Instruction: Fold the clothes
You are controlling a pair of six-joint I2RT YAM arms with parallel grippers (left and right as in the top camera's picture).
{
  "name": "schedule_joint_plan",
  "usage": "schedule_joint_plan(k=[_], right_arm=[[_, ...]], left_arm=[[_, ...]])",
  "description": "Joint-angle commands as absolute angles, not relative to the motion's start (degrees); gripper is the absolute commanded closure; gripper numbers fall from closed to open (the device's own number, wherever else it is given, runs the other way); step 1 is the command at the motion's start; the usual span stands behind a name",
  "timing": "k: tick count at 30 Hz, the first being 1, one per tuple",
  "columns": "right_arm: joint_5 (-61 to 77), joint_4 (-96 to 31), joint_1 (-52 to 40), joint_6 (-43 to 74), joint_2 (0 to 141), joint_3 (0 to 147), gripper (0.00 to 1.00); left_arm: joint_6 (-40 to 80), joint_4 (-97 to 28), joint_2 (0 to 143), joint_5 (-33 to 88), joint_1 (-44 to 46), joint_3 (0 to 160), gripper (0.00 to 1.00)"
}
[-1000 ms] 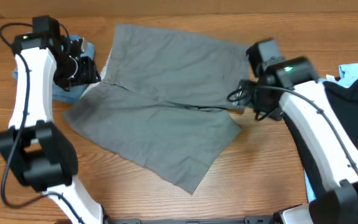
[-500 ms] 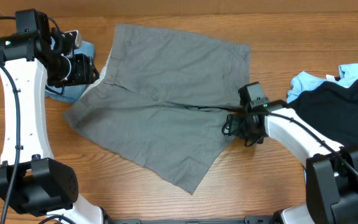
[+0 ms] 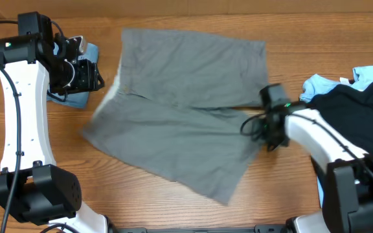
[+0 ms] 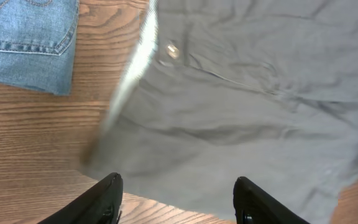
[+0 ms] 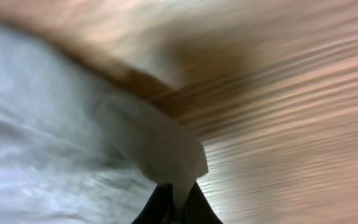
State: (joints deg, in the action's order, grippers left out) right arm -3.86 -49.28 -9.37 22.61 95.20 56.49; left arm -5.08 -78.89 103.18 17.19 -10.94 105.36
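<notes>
The mid-grey shorts lie spread flat in the middle of the wooden table. My right gripper is at their right edge, shut on a pinch of the grey fabric. In the blurred right wrist view the fingertips clamp a fold of the shorts. My left gripper hangs open above the table at the shorts' left edge. In the left wrist view it holds nothing, with the shorts below and ahead of it. Blue denim shorts lie under the left arm.
A black garment and a light-blue one are piled at the right edge, beside the right arm. The denim shorts show at the top left of the left wrist view. Bare wood runs along the table's front.
My right gripper has shut on the grey shorts' right edge and dragged them to the right. The left arm has risen and stays open.
</notes>
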Motion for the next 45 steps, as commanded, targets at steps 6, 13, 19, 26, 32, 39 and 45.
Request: schedule_joint_plan(k=[6, 13, 19, 26, 32, 39, 45], right_arm=[[-4.84, -54.39, -2.26, 22.46, 94.83, 66.7, 0.66], [5.08, -65.52, -0.95, 20.53, 86.39, 73.87, 0.64], [9.41, -71.94, -0.95, 21.56, 75.85, 73.95, 0.45], [10.63, -81.95, -1.04, 27.68, 71.81, 70.87, 0.36], [16.43, -80.75, -1.06, 29.41, 71.79, 57.6, 0.42], [23.88, -70.76, -2.59, 30.46, 71.81, 40.29, 0.42], [25.74, -60.31, -2.68, 34.3, 71.79, 30.41, 0.42]], left_arm=[[-6.5, -79.83, 101.86, 17.34, -10.81, 105.71, 0.34], [-5.34, -87.7, 100.03, 10.26, -10.94, 106.39, 0.49], [1.39, -90.02, 93.36, 2.37, -10.96, 106.37, 0.39], [6.7, -91.53, 89.14, -0.6, -10.96, 104.36, 0.24], [9.13, -87.29, 89.25, -0.6, -12.95, 92.97, 0.2], [8.91, -81.06, 89.25, 2.74, -19.86, 81.67, 0.16], [7.29, -78.67, 89.25, 5.87, -22.85, 78.94, 0.15]])
